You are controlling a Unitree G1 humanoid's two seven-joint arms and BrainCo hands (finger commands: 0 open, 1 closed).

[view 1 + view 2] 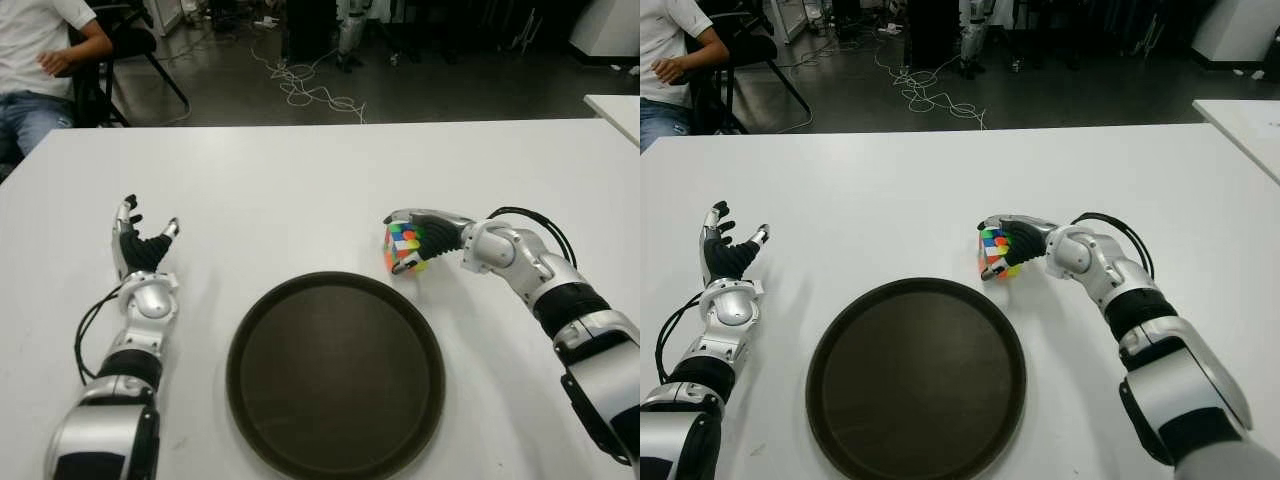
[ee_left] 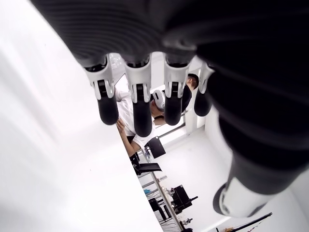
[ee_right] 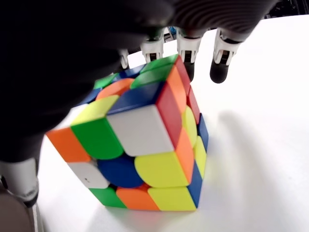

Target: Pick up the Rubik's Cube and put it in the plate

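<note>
A multicoloured Rubik's Cube (image 1: 404, 247) sits tilted just past the far right rim of the dark round plate (image 1: 335, 375). My right hand (image 1: 425, 232) is open around it. In the right wrist view the fingers (image 3: 186, 48) stretch out along the cube's far side, and its lower edge is close to the white table. My left hand (image 1: 140, 245) shows to the left of the plate, open, with its fingers (image 2: 140, 96) spread and holding nothing.
The white table (image 1: 300, 180) stretches wide beyond the plate. A seated person (image 1: 40, 60) is past its far left corner, beside a black chair. Cables (image 1: 310, 90) lie on the floor behind. A second white table (image 1: 615, 105) stands at the right.
</note>
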